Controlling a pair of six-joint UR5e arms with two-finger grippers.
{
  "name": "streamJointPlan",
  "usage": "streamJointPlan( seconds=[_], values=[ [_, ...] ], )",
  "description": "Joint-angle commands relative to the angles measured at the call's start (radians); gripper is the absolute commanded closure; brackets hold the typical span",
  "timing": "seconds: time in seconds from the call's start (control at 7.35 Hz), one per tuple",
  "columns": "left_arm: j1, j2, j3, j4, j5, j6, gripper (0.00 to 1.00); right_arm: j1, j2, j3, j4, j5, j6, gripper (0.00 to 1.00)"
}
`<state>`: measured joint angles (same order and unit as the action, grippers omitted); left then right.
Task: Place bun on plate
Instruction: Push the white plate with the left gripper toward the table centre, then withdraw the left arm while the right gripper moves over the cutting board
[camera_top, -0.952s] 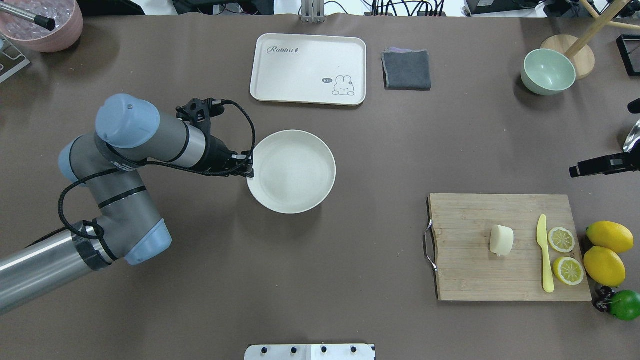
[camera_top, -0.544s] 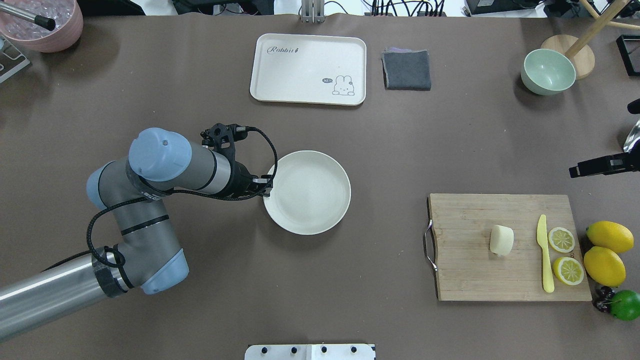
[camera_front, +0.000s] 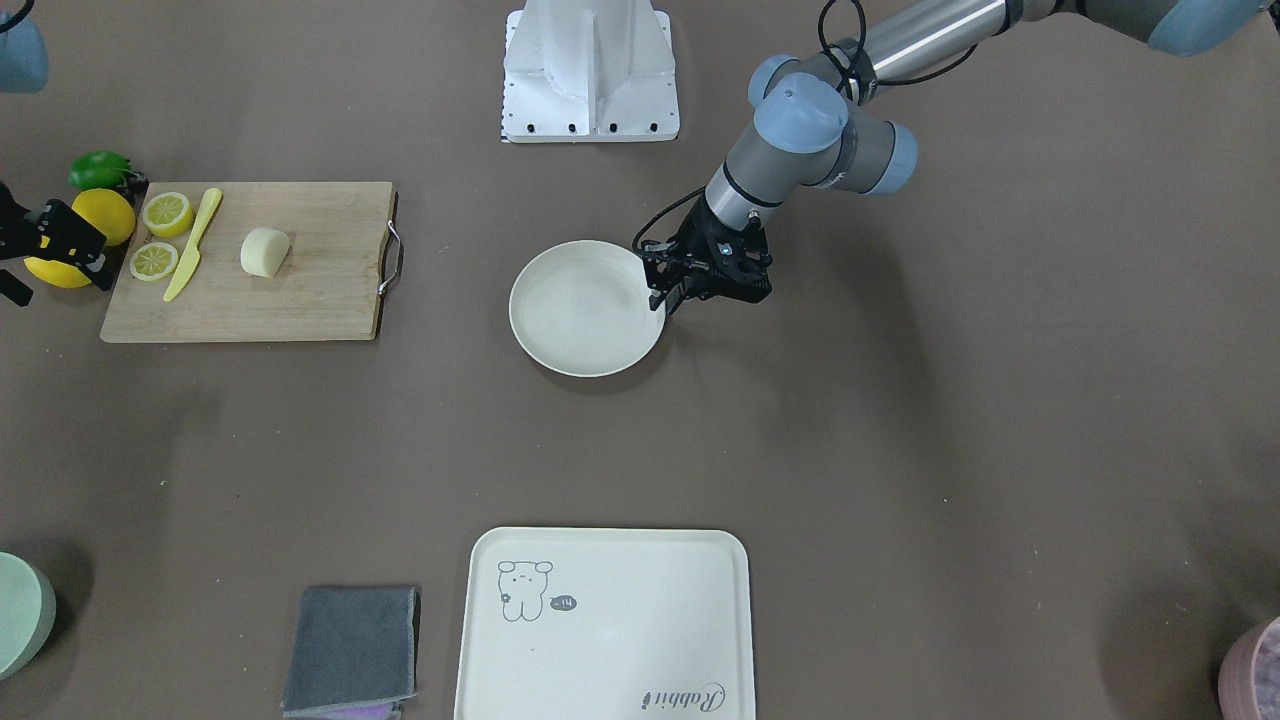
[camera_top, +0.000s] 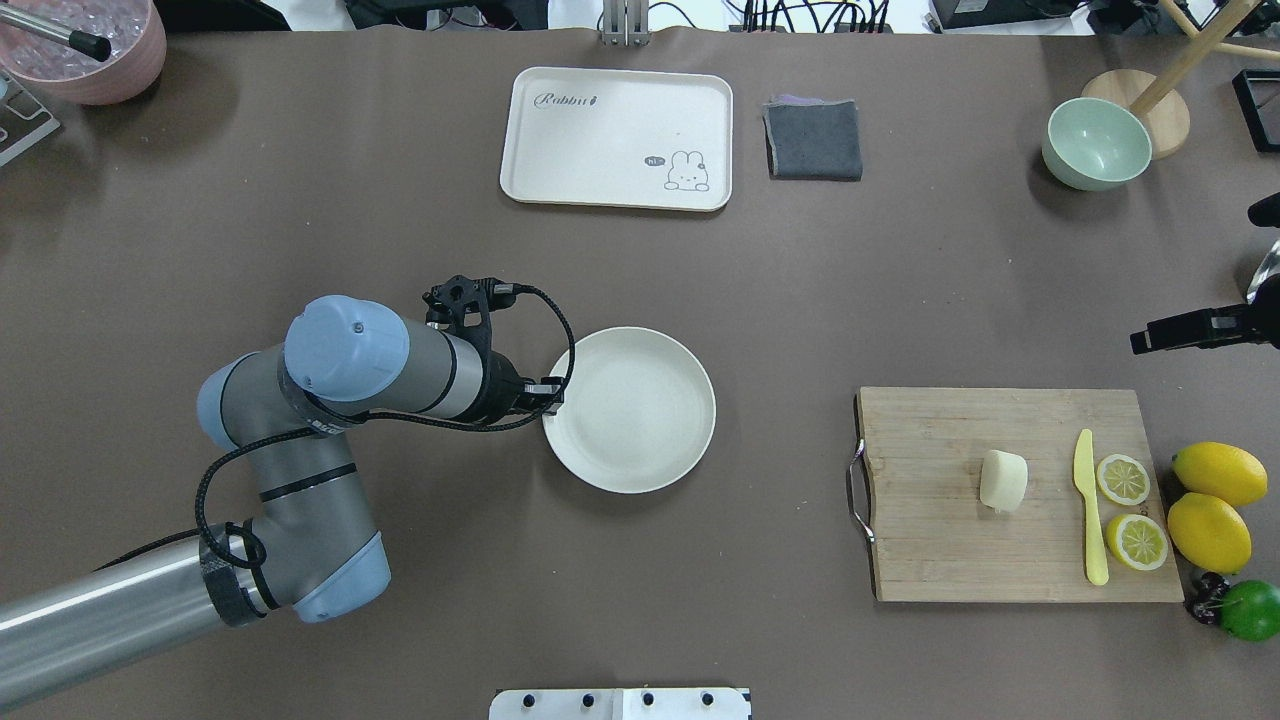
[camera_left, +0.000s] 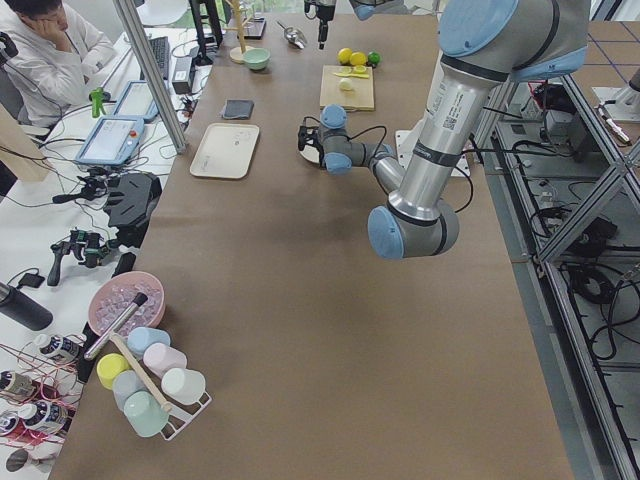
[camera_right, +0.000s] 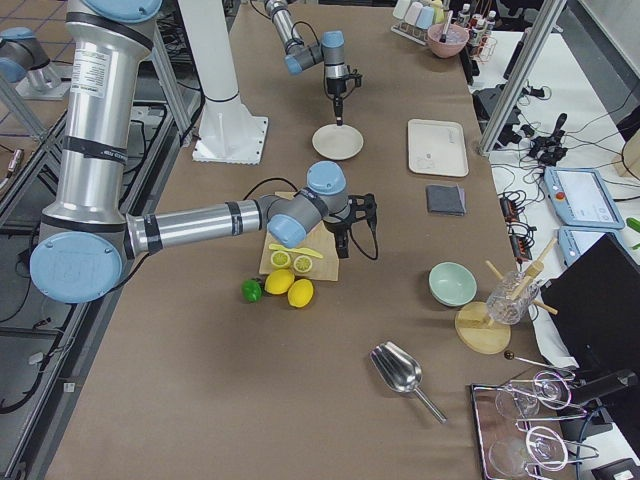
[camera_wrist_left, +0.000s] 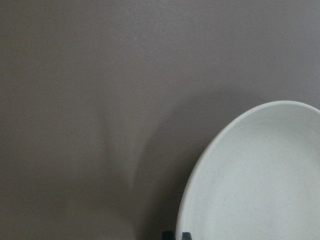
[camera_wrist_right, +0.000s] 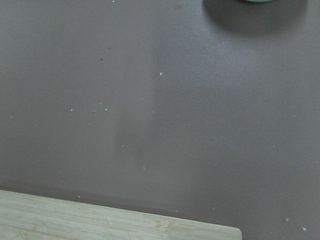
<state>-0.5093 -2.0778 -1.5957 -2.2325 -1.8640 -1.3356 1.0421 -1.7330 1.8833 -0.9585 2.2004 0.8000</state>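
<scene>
- Left of centre on the tabletop (camera_top: 700, 600), the left gripper (camera_top: 548, 392) is pinched narrow on the plate's (camera_top: 630, 410) left rim.
- Over the last second the plate has slid right and nearer, toward the board (camera_top: 940, 540), and the left arm has come along with it.
- On the board the bun (camera_top: 1003, 480) lies untouched, left of the knife (camera_top: 1090, 520) and well apart from the plate.
- At the right edge, just past the board's far side, hangs the right gripper (camera_top: 1160, 338); it is wide open.
- It looks as if the plate is being brought closer to the bun, and picking up the bun has not begun.
</scene>
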Motion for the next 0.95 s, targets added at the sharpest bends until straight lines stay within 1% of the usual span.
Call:
streamJointPlan(
  seconds=[0.0,0.14,0.27,0.41,0.54,0.68,0.82],
  values=[
    [-0.14,0.022,-0.044,0.066,-0.12,0.013,0.02,-0.086,0.05,0.01,-0.005,-0.054,0.129,0.0],
    [-0.244,0.051,-0.087,0.127,-0.211,0.103,0.02,-0.158,0.061,0.031,-0.009,-0.114,0.201,0.0],
    [-0.335,0.108,-0.136,0.228,-0.249,0.233,0.01,-0.198,0.117,0.057,-0.108,-0.145,0.246,0.0],
    [-0.429,0.148,-0.154,0.337,-0.28,0.418,0.01,-0.271,0.154,0.095,-0.231,-0.244,0.284,0.0],
    [-0.524,0.204,-0.156,0.405,-0.285,0.556,0.01,-0.305,0.144,0.102,-0.236,-0.261,0.341,0.01],
    [-0.664,0.253,-0.145,0.451,-0.314,0.717,0.01,-0.323,0.13,0.103,-0.236,-0.265,0.387,0.01],
    [-0.798,0.266,-0.103,0.529,-0.442,0.906,0.01,-0.329,0.103,0.103,-0.232,-0.265,0.39,0.0]
  ],
)
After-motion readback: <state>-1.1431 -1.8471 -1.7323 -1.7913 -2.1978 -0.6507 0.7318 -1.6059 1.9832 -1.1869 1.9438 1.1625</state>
